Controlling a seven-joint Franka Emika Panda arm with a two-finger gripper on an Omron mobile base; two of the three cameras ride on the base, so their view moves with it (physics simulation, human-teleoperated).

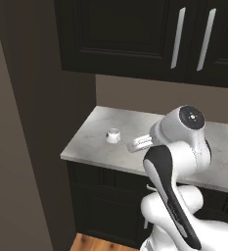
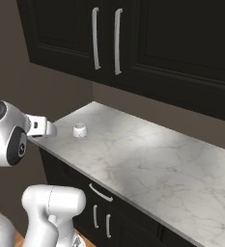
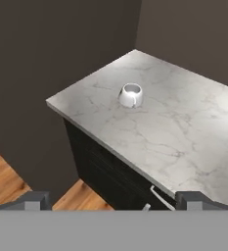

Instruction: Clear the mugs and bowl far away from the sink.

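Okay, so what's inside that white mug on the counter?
The white mug stands upright on the marble counter; what shows of its inside looks empty, though its bottom is hidden by the rim.

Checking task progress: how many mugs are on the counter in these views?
1: the white mug stands upright near the marble counter's end by the dark wall. Other mugs may be outside these views.

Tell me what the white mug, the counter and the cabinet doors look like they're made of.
White mug: likely glazed ceramic; it is glossy white with soft highlights. Counter: looks like polished marble or a marble-look stone, pale grey with thin darker veins. Cabinet doors: probably painted or stained wood, very dark and matte with raised panel frames; their handles look like brushed metal.
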